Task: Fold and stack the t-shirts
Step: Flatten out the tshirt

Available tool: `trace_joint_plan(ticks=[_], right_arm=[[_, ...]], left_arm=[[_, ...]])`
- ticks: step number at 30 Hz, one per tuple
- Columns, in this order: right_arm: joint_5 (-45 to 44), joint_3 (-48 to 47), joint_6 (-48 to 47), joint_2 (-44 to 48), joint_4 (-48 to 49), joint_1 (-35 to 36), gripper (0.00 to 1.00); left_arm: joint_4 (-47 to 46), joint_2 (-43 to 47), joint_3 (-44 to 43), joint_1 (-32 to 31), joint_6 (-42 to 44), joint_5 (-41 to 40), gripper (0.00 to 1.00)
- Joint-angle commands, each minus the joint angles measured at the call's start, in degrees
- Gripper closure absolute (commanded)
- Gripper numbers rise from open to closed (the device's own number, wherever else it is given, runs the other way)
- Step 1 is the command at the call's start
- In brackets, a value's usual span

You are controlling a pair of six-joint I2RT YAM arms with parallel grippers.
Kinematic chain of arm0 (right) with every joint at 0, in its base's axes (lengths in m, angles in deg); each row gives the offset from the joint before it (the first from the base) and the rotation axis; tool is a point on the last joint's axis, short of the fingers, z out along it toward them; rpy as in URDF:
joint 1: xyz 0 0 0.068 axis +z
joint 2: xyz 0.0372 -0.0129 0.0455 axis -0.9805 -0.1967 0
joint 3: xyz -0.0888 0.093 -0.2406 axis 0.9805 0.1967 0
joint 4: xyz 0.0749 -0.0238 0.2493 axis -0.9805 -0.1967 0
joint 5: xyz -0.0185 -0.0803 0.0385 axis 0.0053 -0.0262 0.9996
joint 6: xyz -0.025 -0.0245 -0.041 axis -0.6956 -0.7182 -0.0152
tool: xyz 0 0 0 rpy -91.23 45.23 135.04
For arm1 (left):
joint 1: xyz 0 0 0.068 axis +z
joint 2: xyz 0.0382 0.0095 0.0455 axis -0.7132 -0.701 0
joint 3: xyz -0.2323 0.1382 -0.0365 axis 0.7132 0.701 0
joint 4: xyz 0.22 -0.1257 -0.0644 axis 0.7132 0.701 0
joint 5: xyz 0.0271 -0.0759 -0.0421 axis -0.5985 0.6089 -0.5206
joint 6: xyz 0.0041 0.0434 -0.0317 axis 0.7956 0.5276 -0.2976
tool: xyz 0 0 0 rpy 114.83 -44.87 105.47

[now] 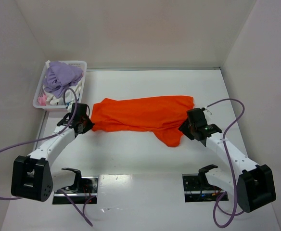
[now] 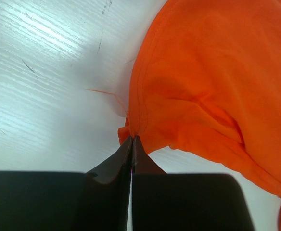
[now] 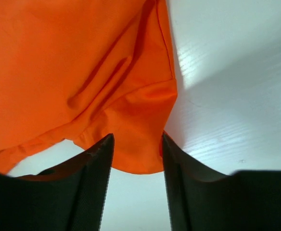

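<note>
Fingers (image 2: 115,161) of the left gripper (image 2: 132,140) pinch the left hem of the orange t-shirt (image 1: 140,113); the right gripper (image 3: 136,144) stands half open around cloth. Ungripped, that end may slip, skewing the fold.

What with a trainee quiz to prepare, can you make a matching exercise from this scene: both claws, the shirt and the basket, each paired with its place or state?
Things:
1. left claw
2. right claw
3. shirt
4. basket

Places or states:
a. at the far left, holding purple cloth
b. open, orange cloth between its fingers
c. spread out between the two claws
d. shut on a hem

Pairs: 1-d, 2-b, 3-c, 4-a
</note>
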Motion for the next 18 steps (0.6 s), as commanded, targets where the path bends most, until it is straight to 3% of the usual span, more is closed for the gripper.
trace_joint_plan(ticks=[1, 4, 7, 8, 18], right_arm=[[2.61, 2.12, 0.51, 0.84, 1.26, -0.31, 0.47], [3.85, 3.53, 1.13, 1.36, 1.97, -0.31, 0.27], [4.39, 4.58, 1.13, 1.36, 1.97, -0.31, 0.16], [4.39, 4.59, 1.13, 0.84, 1.97, -0.31, 0.00], [1.41, 2.66, 0.61, -3.99, 3.73, -0.31, 0.01]], left_arm=[[-1.42, -0.48, 0.24, 0.30, -0.85, 1.04, 1.00], [-2.03, -1.01, 0.24, 0.30, -0.85, 1.04, 1.00], [-2.65, -1.01, 0.24, 0.30, -0.85, 1.57, 1.00], [-2.65, -1.53, 0.24, 0.30, -0.33, 1.57, 1.00], [-3.17, -1.54, 0.24, 0.30, -0.32, 1.57, 1.00]])
